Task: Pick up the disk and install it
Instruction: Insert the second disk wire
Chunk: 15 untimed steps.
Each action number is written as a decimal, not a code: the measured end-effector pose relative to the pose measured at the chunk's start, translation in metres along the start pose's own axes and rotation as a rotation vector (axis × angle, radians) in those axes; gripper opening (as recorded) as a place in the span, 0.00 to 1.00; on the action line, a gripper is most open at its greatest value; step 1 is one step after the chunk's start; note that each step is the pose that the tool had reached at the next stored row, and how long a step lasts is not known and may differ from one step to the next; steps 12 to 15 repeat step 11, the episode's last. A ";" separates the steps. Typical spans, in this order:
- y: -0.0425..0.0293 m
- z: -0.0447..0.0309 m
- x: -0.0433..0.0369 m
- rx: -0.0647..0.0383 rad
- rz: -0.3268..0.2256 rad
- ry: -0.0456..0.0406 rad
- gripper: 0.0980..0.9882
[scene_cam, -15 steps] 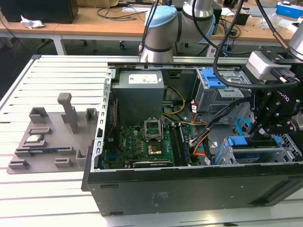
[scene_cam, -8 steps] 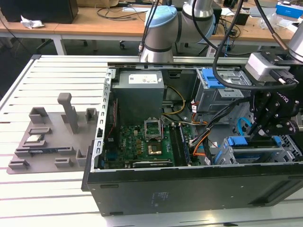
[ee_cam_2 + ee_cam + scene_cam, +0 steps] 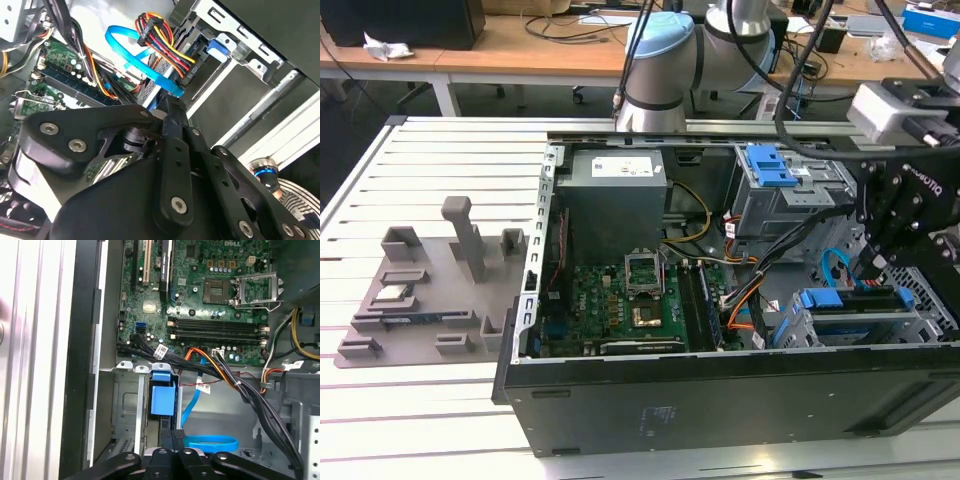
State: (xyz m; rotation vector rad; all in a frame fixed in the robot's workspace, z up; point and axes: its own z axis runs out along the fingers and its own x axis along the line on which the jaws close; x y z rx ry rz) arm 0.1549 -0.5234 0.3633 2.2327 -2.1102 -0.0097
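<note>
The open computer case [image 3: 720, 400] lies on its side on the slatted white table [image 3: 430, 210], showing the green motherboard [image 3: 620, 310], the grey power supply [image 3: 615, 195] with a white label too small to read, and metal drive cages at the exterior view's right. The disk [image 3: 855, 305], framed in bright blue, sits in the lower drive cage [image 3: 910, 325], and its blue bracket [image 3: 163, 397] shows in the first wrist view. The black gripper [image 3: 171, 436] is just above it with its jaws drawn narrow, tips together. A blue data cable [image 3: 137, 57] and bundled wires [image 3: 235, 385] crowd beside it. A grey parts tray [image 3: 430, 295] rests nearby.
</note>
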 end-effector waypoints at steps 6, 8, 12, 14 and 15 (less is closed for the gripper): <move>0.0019 -0.0187 -0.0008 0.002 0.000 -0.0002 0.01; 0.0019 -0.0189 -0.0008 0.002 0.000 0.0001 0.01; 0.0019 -0.0189 -0.0008 0.002 0.000 0.0001 0.01; 0.0019 -0.0189 -0.0008 0.002 0.000 0.0001 0.01; 0.0019 -0.0189 -0.0008 0.002 0.000 0.0001 0.01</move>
